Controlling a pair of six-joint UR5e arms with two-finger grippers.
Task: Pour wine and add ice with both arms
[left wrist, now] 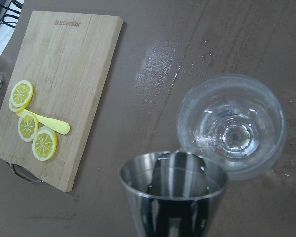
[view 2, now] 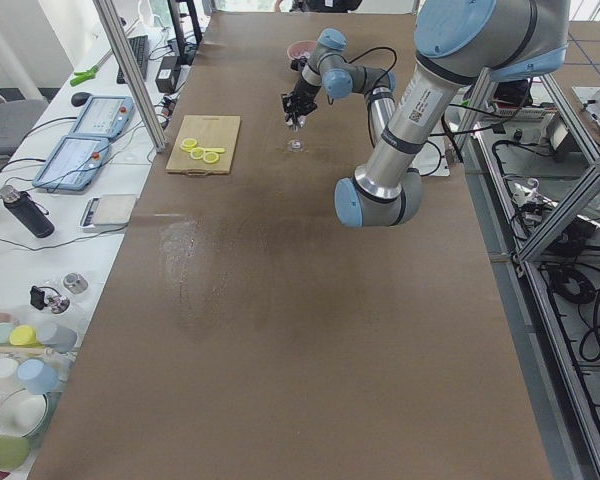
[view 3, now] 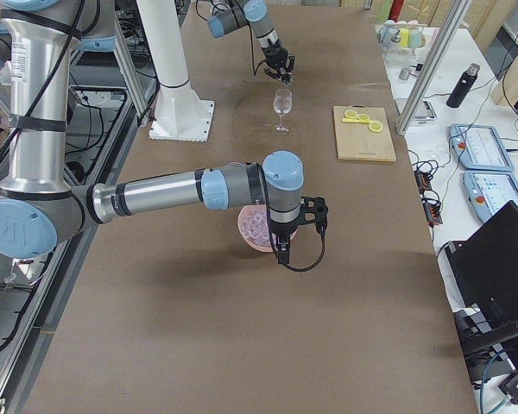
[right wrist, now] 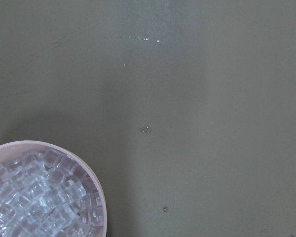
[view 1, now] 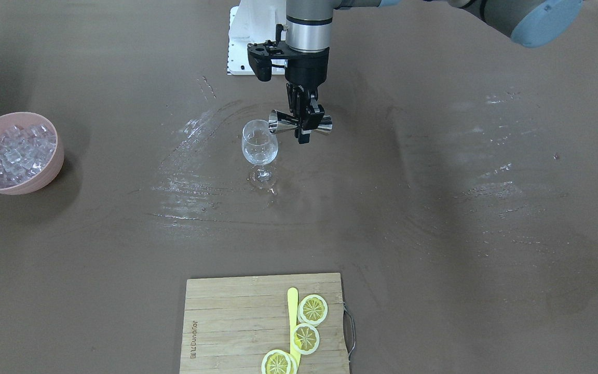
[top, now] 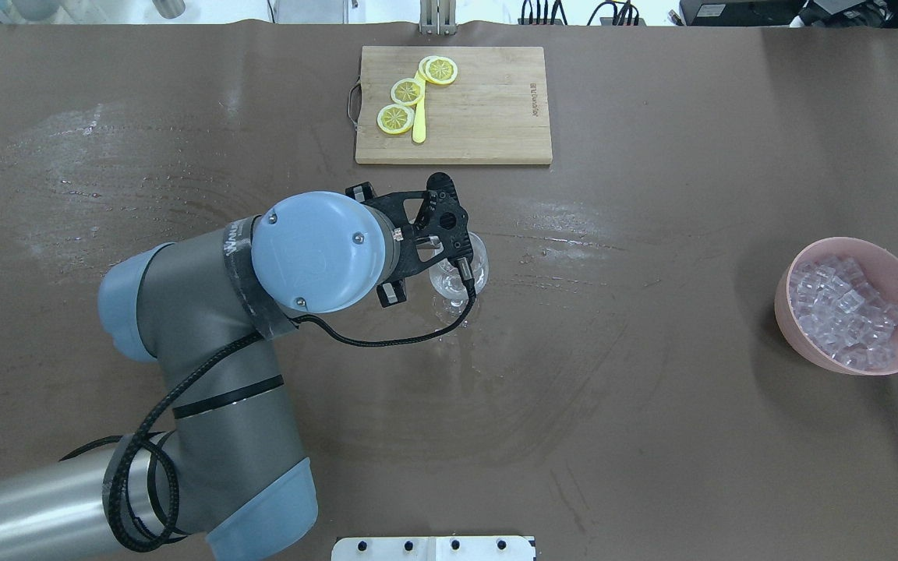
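The clear ice cubes (view 1: 16,153) sat in a round pink bowl (view 1: 50,174), well apart from the clear stemmed glass (view 1: 260,148), which the tipped steel jigger (view 1: 281,123) clamped in the left gripper (view 1: 307,124) might knock over; the right gripper was empty, but whether it was open or closed was unreadable.

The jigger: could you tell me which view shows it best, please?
The exterior front-facing view: the jigger lies sideways in the left gripper, mouth toward the wine glass. Left wrist view shows only its mouth; overhead hides it; side views show specks.

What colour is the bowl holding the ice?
Pale pink. The bowl shows best in the overhead exterior view.
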